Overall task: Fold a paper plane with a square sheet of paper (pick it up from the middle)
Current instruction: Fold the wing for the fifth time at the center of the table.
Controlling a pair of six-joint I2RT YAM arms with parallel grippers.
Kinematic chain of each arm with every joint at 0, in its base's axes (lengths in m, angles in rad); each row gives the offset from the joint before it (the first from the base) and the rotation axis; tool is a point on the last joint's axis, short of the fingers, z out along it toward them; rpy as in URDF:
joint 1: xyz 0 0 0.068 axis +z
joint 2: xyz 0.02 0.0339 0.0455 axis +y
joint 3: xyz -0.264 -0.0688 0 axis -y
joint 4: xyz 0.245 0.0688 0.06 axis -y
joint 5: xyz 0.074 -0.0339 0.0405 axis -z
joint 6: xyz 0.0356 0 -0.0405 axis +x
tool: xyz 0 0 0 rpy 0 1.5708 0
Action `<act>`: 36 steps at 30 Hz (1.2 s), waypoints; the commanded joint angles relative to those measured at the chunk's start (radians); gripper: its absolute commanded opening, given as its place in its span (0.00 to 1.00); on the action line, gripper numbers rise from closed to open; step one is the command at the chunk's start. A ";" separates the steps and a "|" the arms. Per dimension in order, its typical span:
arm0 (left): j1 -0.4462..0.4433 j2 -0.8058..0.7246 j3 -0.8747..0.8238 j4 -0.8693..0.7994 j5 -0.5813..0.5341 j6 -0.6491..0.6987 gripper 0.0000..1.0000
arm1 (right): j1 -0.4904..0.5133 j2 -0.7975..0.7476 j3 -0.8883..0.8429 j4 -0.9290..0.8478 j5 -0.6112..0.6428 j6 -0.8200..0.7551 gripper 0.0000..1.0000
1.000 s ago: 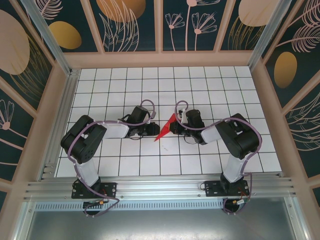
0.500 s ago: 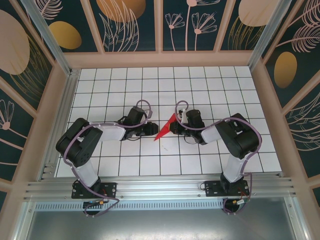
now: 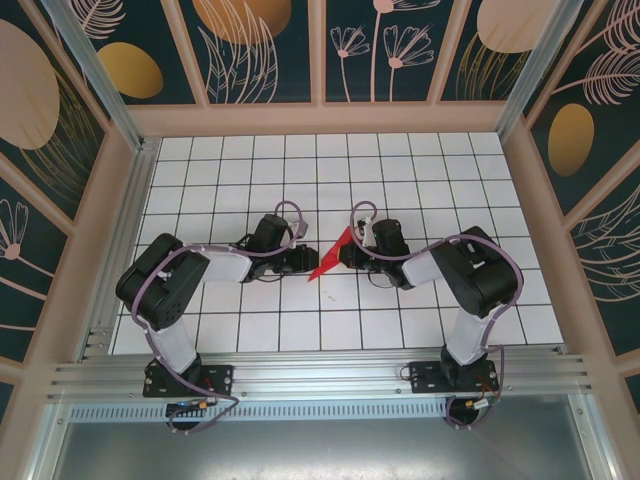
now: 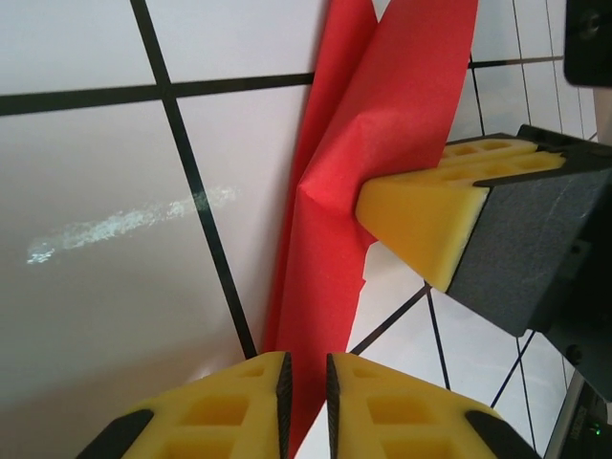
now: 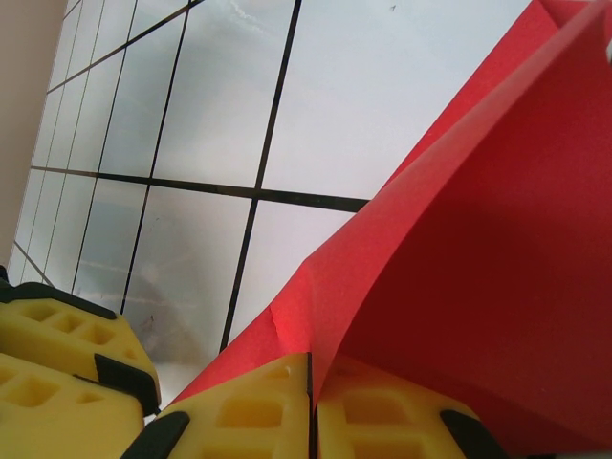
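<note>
Status: finding red paper plane at centre of table, noting R gripper clamping its creased edge, L gripper nearly closed astride lower tip w/ clamp unconfirmable, judging it light, flimsy, tear-prone, recommending holds on folded spine.

No readable text, labels or numbers
</note>
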 commanded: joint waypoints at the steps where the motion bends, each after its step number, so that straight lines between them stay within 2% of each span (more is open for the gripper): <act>1: 0.002 0.018 0.007 0.008 0.033 0.011 0.18 | -0.008 0.036 -0.015 -0.023 0.015 0.003 0.10; 12: -0.001 0.046 0.010 -0.009 0.044 0.035 0.18 | -0.008 0.042 -0.014 -0.022 0.015 0.006 0.11; 23: -0.009 0.058 0.022 -0.012 0.048 0.034 0.20 | -0.009 0.045 -0.016 -0.019 0.015 0.019 0.19; 36: -0.026 0.044 0.032 -0.005 0.053 0.000 0.22 | -0.012 0.065 -0.013 -0.030 0.024 0.039 0.23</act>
